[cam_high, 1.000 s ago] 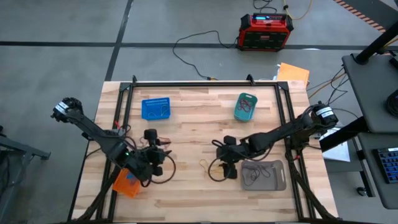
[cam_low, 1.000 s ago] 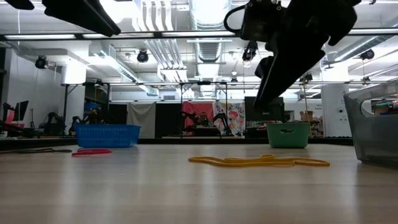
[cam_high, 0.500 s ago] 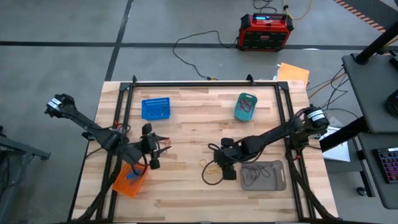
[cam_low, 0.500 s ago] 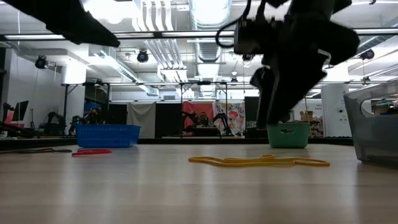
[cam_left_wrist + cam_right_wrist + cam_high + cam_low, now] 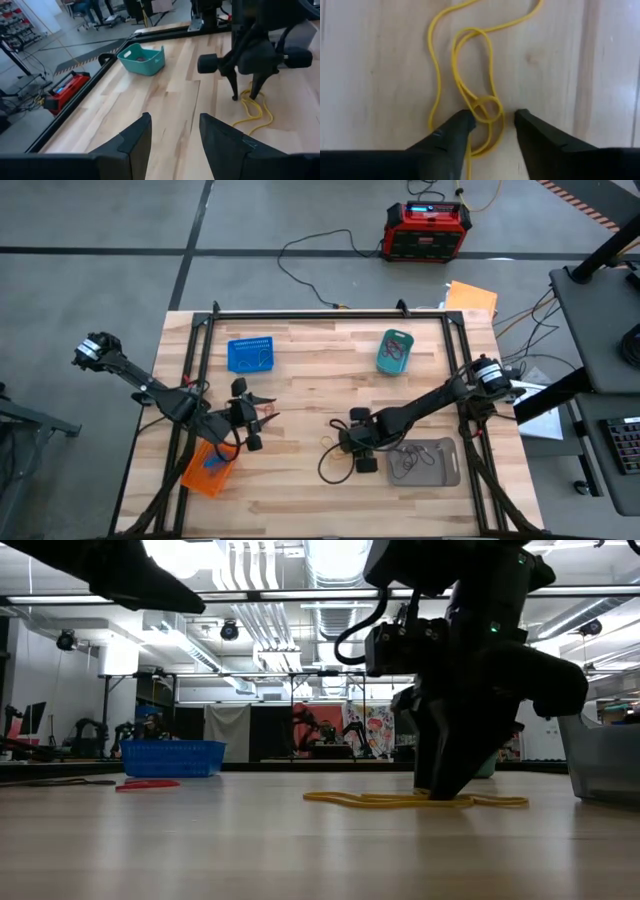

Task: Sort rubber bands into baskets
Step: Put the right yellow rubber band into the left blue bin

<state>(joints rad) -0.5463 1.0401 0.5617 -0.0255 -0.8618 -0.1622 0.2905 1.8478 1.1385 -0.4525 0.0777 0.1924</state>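
Note:
Yellow-tan rubber bands [image 5: 328, 443] lie tangled and flat on the wooden table; they also show in the low view [image 5: 400, 800] and the right wrist view [image 5: 470, 75]. My right gripper [image 5: 347, 442] is open, pointing down, its fingertips at the table on either side of a small twisted loop [image 5: 486, 108]. My left gripper [image 5: 262, 408] is open and empty above the table's left part, beyond the orange basket [image 5: 208, 470]. A red-brown band [image 5: 147, 783] lies on the table. The blue basket [image 5: 250, 353], teal basket [image 5: 394, 352] and grey basket [image 5: 425, 462] stand apart. My right gripper comes from above, pointing down, with its tips at the table top [image 5: 445, 795]. One fingertip [image 5: 464, 121] meets the edge of the small twisted loop of the yellow band [image 5: 479, 114]; the other fingertip stands clear of it. The band lies slack on the table.
A black frame [image 5: 330, 315] runs round the table. A red-and-black box [image 5: 427, 230] and black cables lie on the floor beyond the far edge. Bare wood lies between the two arms [image 5: 300, 395]. Dark bands lie in the grey and teal baskets.
My right gripper has come straight down onto the yellow bands. My left gripper has gone from above the orange basket toward the far edge, then kept still.

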